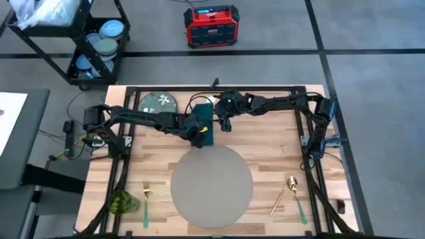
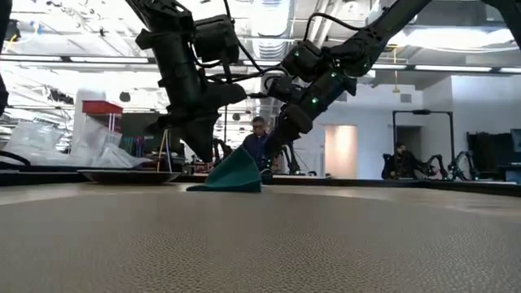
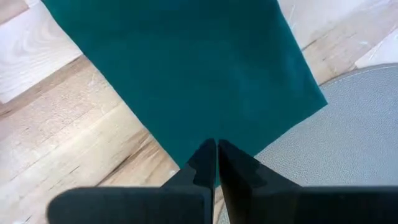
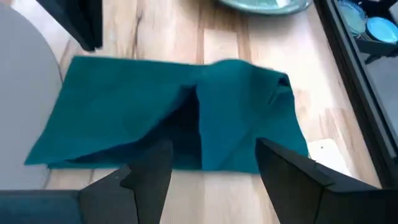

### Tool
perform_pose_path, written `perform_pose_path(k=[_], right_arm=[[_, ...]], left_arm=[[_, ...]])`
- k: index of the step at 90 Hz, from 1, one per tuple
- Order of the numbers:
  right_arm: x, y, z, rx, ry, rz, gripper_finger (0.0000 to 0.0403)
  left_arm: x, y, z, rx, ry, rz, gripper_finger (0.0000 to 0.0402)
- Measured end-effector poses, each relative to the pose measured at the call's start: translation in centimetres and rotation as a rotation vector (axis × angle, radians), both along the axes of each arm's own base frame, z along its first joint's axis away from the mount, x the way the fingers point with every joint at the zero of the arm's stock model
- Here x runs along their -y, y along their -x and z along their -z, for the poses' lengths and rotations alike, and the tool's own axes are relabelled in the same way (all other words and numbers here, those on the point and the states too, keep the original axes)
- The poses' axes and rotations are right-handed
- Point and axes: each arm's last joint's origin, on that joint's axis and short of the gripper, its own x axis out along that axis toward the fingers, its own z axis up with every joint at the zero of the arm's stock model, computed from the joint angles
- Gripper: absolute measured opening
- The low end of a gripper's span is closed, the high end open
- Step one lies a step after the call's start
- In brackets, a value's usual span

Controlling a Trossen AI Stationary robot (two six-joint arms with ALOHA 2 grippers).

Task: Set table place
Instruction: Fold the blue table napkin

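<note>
A dark teal napkin (image 1: pixel 206 126) lies on the table (image 1: pixel 279 143) just beyond the far rim of the round grey placemat (image 1: pixel 212 186), the place. My left gripper (image 1: pixel 200 137) is shut and empty just above the napkin's near end. My right gripper (image 4: pixel 211 152) hovers open over the napkin (image 4: pixel 174 124) from the right side (image 1: pixel 226 123), touching nothing. In the low view the napkin (image 2: pixel 236 175) stands tented, one side raised and its lower edge on the table. A green patterned plate (image 1: pixel 158 101) rests at the far left. My left gripper hovers by the napkin's near end (image 3: pixel 214 146), beside the placemat's rim (image 3: pixel 348 137), with nothing between its two shut fingers. The fingers slant down from the table's left. One part is raised, and the remainder of the cloth (image 3: pixel 186 62) still lies on the wood.
A fork (image 1: pixel 146 196) and a green round object (image 1: pixel 121 201) lie at the near left, and a gold spoon (image 1: pixel 285 192) at the near right. A black wire cart (image 1: pixel 93 40) with dishes and a red box (image 1: pixel 211 25) stand beyond the table.
</note>
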Motion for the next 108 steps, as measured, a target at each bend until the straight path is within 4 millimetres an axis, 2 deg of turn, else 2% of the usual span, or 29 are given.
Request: perform_pose_path(k=[22,87,108], right_arm=[[-0.4,-1.2,3.0,-0.051,-0.074,0.012,0.0206],[0.3,-1.6,2.5,0.017,-0.045,0.097,0.0203],[0.0,-1.9,3.1,0.016,-0.063,0.104,0.0203]], left_arm=[[0.0,0.1,0.0,-0.013,0.002,0.001,0.0000],[0.0,0.1,0.0,-0.024,-0.017,0.030,0.0000],[0.0,0.1,0.0,-0.031,-0.034,0.048,0.0000]])
